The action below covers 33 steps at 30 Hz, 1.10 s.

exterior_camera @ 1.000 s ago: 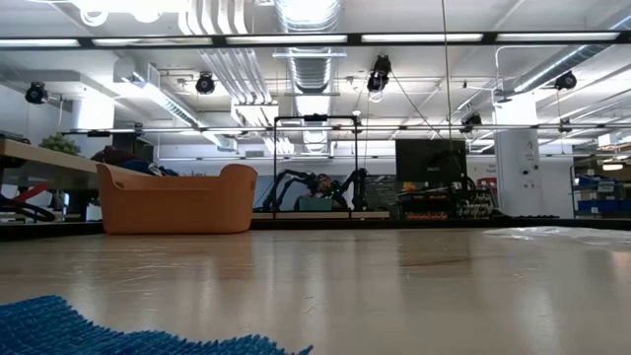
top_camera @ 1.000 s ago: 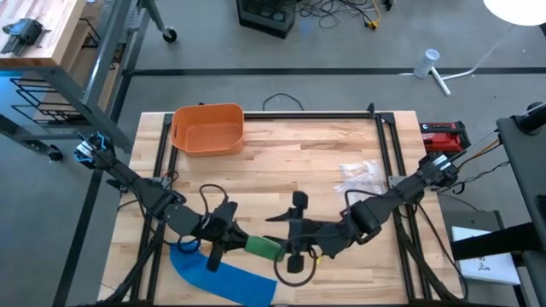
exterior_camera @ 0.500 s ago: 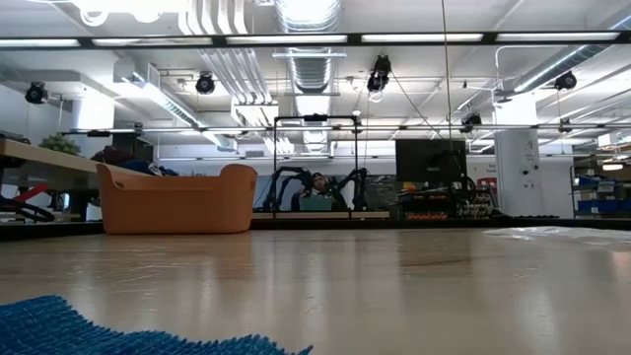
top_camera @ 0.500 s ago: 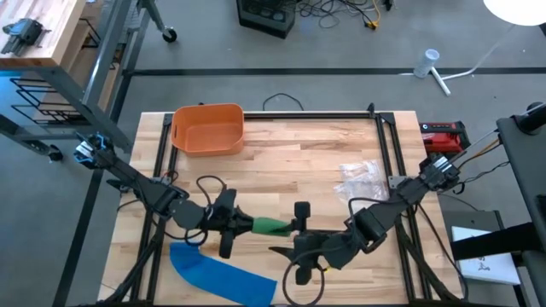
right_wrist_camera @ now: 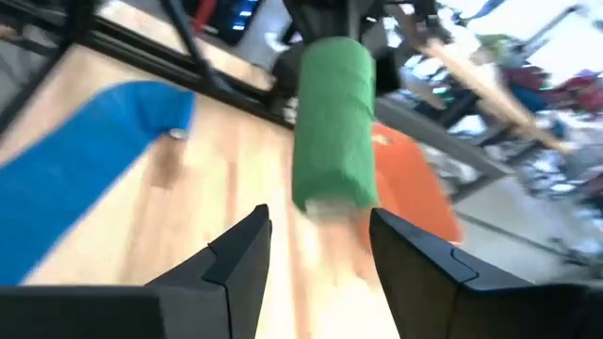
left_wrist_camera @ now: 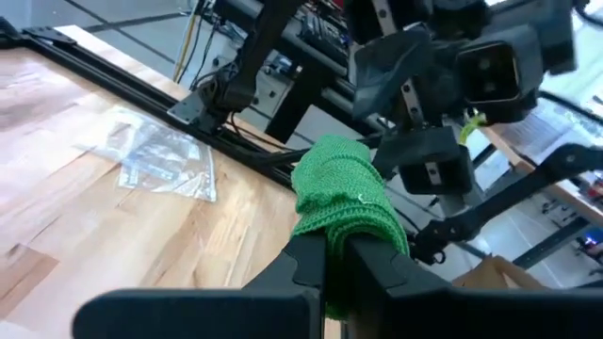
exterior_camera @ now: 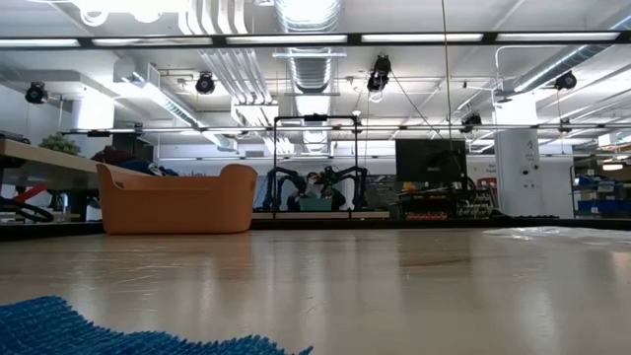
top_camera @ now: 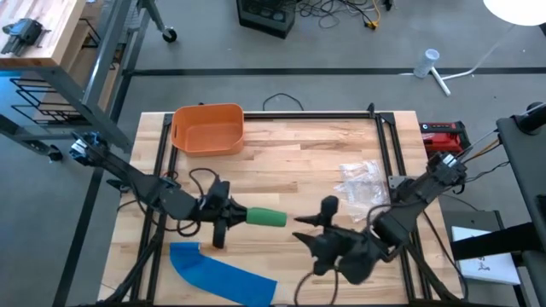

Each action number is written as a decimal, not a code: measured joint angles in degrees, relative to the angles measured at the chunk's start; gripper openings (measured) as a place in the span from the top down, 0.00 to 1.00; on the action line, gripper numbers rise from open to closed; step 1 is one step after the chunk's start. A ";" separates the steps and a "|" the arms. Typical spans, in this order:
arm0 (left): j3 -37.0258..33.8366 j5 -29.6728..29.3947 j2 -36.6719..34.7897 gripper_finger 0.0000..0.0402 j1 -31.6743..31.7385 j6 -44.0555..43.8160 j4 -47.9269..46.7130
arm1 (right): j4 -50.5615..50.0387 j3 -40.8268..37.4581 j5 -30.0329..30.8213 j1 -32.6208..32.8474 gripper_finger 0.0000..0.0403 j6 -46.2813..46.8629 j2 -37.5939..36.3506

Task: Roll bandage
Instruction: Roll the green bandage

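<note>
A green rolled bandage (top_camera: 267,217) is held above the table's near middle, my left gripper (top_camera: 229,215) shut on its left end. The roll's free end points at my right gripper (top_camera: 312,232), which stands open a short way to its right, touching nothing. In the right wrist view the roll (right_wrist_camera: 334,122) shows beyond the open fingers. A blue bandage (top_camera: 220,271) lies spread flat on the table near the front edge, below the left gripper. My left gripper pinches the green roll's left end (left_wrist_camera: 341,247) between its two fingers. The fingers come nearly level from the table's left and lie along the roll. The roll sticks out past the fingertips toward the right, about level and lifted clear of the table.
An orange basket (top_camera: 207,128) stands at the far left of the table. A clear plastic bag (top_camera: 362,177) lies at the right. A red device (top_camera: 444,136) sits off the far right corner. Black frame rails run along the table's sides.
My right gripper has drawn back toward the table's right edge, away from the green roll, and rolled its wrist, staying open. My left gripper has carried the roll a little toward the far edge and up; the roll now lies level, pointing right.
</note>
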 joint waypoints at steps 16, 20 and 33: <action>0.02 5.13 -3.68 0.98 -0.06 9.33 1.25 | 36.19 -10.09 3.28 2.22 0.56 -28.32 4.24; 0.02 9.85 -2.30 0.98 -0.49 10.67 4.94 | 42.48 -10.09 2.85 2.22 0.56 -37.01 4.24; 0.00 11.66 1.23 0.98 -1.77 16.63 12.93 | 46.92 -10.09 -1.45 2.88 0.56 -40.30 4.21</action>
